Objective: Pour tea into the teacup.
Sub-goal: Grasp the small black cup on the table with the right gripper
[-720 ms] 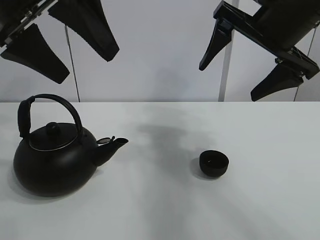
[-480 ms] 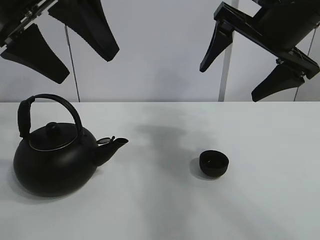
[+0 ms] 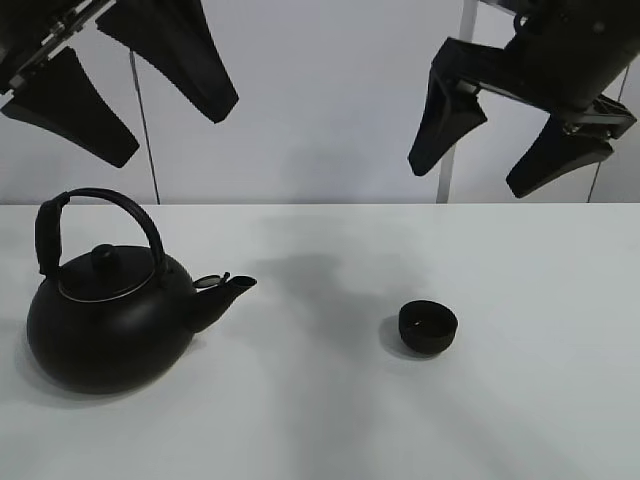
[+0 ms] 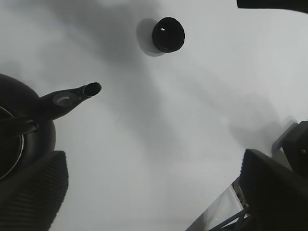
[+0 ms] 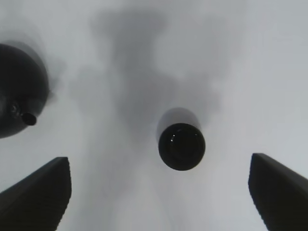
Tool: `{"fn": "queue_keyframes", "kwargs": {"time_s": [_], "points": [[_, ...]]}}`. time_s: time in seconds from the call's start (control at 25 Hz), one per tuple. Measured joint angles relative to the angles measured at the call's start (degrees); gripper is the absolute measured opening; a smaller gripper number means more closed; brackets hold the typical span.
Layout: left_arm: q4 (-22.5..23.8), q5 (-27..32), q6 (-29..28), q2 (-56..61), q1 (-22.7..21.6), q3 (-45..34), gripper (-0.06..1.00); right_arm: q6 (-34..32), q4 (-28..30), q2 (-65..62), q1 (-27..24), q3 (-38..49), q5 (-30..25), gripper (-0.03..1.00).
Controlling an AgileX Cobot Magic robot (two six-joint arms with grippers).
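Two grippers, left (image 3: pixel 175 132) and right (image 3: pixel 470 178), hang with jaws wide above a smooth white counter (image 3: pixel 320 430). Right of its middle sits the small, round, matte-black teacup (image 3: pixel 428 327), well apart from a bulbous black kettle (image 3: pixel 110 325) near the left edge, spout toward it.

Bare table (image 3: pixel 330 430) lies between kettle (image 3: pixel 110 320) and teacup (image 3: pixel 428 327), which sit well apart. You get a wide lane there. Only the kettle spout (image 3: pixel 228 292) juts into it, aimed at teacup. Arched handle (image 3: pixel 105 205) stands upright over lid. Open tabletop all round teacup. Your left gripper (image 3: pixel 172 132) and right gripper (image 3: pixel 470 178) hang high above both, fingers spread wide.
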State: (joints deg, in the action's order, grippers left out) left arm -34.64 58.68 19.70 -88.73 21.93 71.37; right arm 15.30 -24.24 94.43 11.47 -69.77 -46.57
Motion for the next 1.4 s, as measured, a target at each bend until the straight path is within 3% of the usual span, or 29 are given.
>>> {"fn": "queue_keyframes", "kwargs": {"time_s": [0.12, 0.36, 1.16, 1.4], "points": [[0.0, 0.0, 0.0, 0.0, 0.0, 0.0, 0.7, -2.13, 8.28, 0.83, 3.45, 0.0, 0.82, 0.69], [0.0, -0.05, 0.0, 0.0, 0.0, 0.0, 0.7, -14.15, 21.11, 5.23, 11.43, -0.99, 1.49, 0.69], [0.0, -0.22, 0.06, 0.0, 0.0, 0.0, 0.7, -16.99, 23.35, 19.96, 11.62, -1.31, 7.93, 0.66], [0.0, -0.22, 0.06, 0.0, 0.0, 0.0, 0.7, -17.04, 23.35, 20.33, 11.62, -1.31, 8.9, 0.49]]}}
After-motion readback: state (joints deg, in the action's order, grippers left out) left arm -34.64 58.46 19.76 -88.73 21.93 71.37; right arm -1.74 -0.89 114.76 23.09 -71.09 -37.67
